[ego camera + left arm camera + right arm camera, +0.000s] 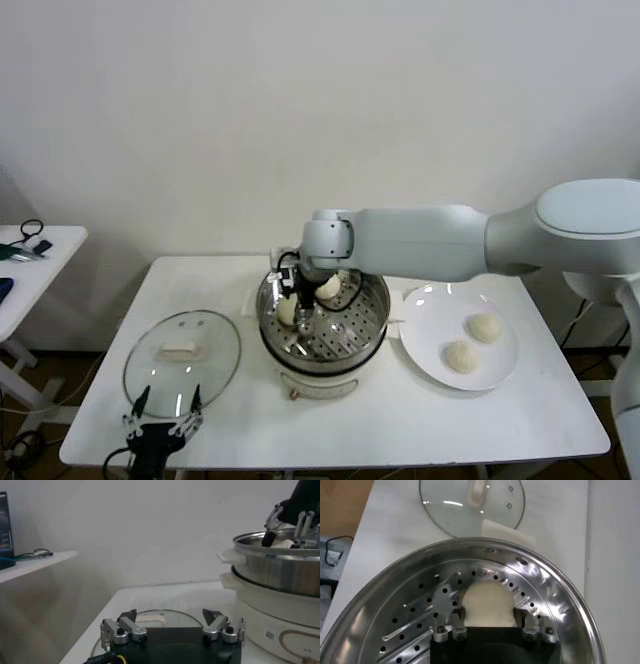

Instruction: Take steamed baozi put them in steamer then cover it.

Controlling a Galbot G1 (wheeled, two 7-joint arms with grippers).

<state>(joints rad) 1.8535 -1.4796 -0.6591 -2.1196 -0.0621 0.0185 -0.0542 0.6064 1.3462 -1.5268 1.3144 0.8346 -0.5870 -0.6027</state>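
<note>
The steamer stands mid-table on its white base. My right gripper is down inside it, its fingers opening to let go of a baozi just over the perforated tray. That baozi lies at the pot's left; a second baozi sits at the back. Two more baozi lie on the white plate. The glass cover lies flat left of the steamer. My left gripper is open and empty, parked at the cover's near edge.
The left wrist view shows the open left gripper before the cover, with the steamer beside it. A side table with small items stands far left. The table's front edge runs just below the left gripper.
</note>
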